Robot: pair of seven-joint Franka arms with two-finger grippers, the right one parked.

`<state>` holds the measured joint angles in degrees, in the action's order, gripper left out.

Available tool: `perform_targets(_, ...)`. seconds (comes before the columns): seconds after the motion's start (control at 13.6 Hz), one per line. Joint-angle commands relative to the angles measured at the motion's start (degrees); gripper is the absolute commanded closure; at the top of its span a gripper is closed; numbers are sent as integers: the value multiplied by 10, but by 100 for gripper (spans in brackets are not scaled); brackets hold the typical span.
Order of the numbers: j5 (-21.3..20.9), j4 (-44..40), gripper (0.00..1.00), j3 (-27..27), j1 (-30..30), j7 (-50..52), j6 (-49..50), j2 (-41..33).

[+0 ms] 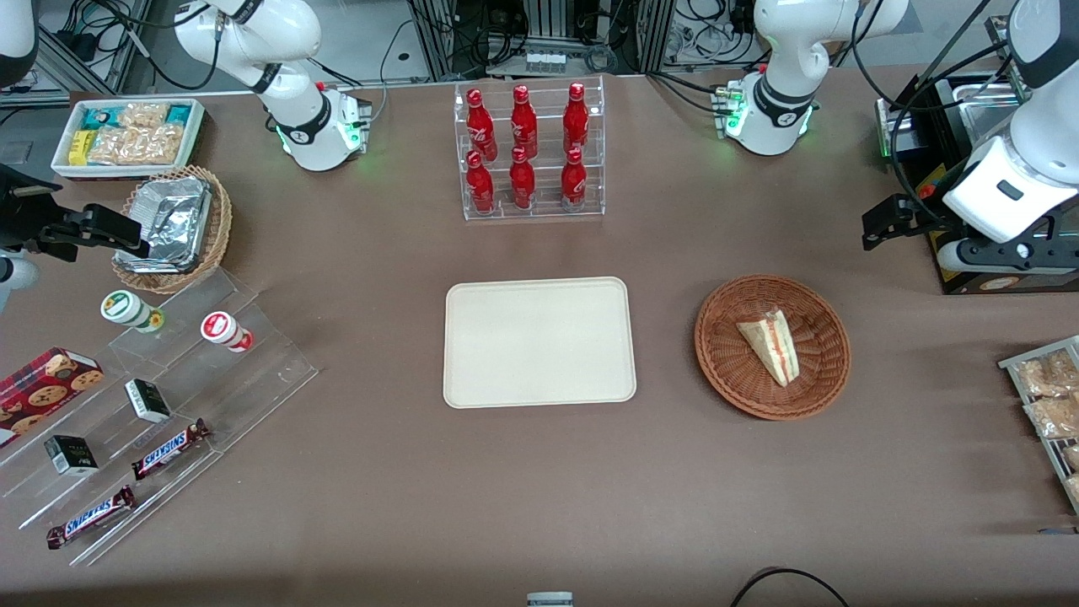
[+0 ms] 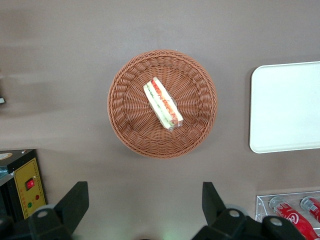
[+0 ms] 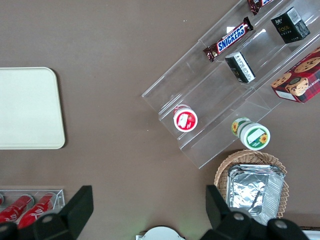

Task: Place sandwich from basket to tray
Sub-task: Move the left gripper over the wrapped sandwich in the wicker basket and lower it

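Note:
The sandwich point(image 1: 771, 344), a white-bread wedge with red and green layers, lies in the middle of the reddish-brown wicker basket point(image 1: 725, 362). The wrist view shows the sandwich point(image 2: 163, 103) resting in the basket point(image 2: 125, 120) with its filling edge up. The cream tray point(image 1: 539, 341) sits bare beside the basket, toward the parked arm's end, and its edge also shows as the tray point(image 2: 285, 107). My left gripper point(image 1: 885, 221) hangs high above the table, farther from the front camera than the basket. The gripper point(image 2: 144, 202) is open and wide, holding nothing.
A clear rack of red bottles point(image 1: 529, 152) stands farther from the front camera than the tray. A black control box point(image 1: 969, 261) sits under my arm. Packets on a rack point(image 1: 1049, 405) lie at the working arm's end. Acrylic steps with snacks point(image 1: 169, 379) and a foil-lined basket point(image 1: 173, 223) are at the parked arm's end.

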<state>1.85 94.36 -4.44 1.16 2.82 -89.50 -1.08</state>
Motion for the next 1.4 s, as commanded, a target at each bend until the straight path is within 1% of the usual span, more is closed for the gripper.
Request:
perform_targets(0.0,3,-9,0,1,-2,-11,-1,5)
perform_targets(0.15,-1,7,0,1,-1,-11,-8,12)
perform_targets(0.3,-2,47,0,1,1,-10,-30,13)
perform_targets(0.52,-2,149,0,0,2,-4,-122,-2)
perform_targets(0.89,-2,264,0,-3,5,5,-268,-3)
perform_targets(1.03,-2,315,0,-3,5,40,-334,-8)
perform_targets(1.33,-2,344,0,-5,21,153,-395,5)
